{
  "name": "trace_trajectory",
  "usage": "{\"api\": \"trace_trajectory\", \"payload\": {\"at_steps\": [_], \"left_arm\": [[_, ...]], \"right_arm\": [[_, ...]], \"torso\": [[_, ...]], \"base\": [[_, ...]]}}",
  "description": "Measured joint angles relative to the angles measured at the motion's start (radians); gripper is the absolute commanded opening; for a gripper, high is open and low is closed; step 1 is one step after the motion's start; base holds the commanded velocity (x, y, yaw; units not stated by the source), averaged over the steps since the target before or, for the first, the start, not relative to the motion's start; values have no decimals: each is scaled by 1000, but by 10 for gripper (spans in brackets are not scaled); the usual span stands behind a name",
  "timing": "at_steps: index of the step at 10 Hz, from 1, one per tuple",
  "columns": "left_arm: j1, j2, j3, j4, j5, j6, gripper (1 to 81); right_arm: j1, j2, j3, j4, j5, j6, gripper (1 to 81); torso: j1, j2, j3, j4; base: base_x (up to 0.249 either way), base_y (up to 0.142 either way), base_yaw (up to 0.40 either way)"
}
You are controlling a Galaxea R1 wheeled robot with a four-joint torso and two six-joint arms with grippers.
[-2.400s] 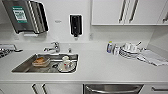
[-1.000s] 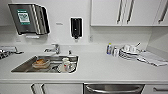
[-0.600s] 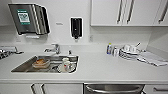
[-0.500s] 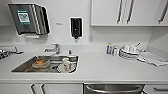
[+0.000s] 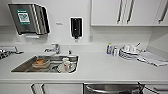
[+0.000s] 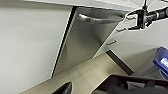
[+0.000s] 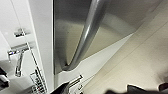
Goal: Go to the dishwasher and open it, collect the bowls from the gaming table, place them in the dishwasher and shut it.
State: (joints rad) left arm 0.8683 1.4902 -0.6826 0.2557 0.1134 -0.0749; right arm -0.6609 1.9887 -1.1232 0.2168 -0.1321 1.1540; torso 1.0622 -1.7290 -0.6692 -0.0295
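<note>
The right gripper [image 6: 140,17] hangs just beside the dishwasher [image 6: 87,37] handle [image 7: 87,32].

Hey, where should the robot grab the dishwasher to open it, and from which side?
Probably by the horizontal bar handle across the top of the dishwasher door, near its middle. The bar stands off the steel front, leaving a gap for fingers behind it. Come straight at the front, wrapping the bar from above. The right hand is already near the handle's end.
</note>
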Motion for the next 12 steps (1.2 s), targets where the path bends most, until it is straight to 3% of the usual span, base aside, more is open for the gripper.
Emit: {"api": "trace_trajectory", "payload": {"at_steps": [2, 9, 12], "left_arm": [[0, 0, -1, 0, -1, 0, 811], [0, 6, -22, 0, 0, 0, 811], [0, 8, -27, 0, 0, 0, 811]], "right_arm": [[7, 10, -63, 17, -22, 64, 811], [156, 127, -269, 27, -306, 251, 811], [156, 140, -312, -57, -404, 361, 811]], "torso": [[0, 0, 0, 0], [0, 0, 0, 0], [0, 0, -1, 0]], "base": [[0, 0, 0], [0, 0, 0], [0, 0, 0]]}}
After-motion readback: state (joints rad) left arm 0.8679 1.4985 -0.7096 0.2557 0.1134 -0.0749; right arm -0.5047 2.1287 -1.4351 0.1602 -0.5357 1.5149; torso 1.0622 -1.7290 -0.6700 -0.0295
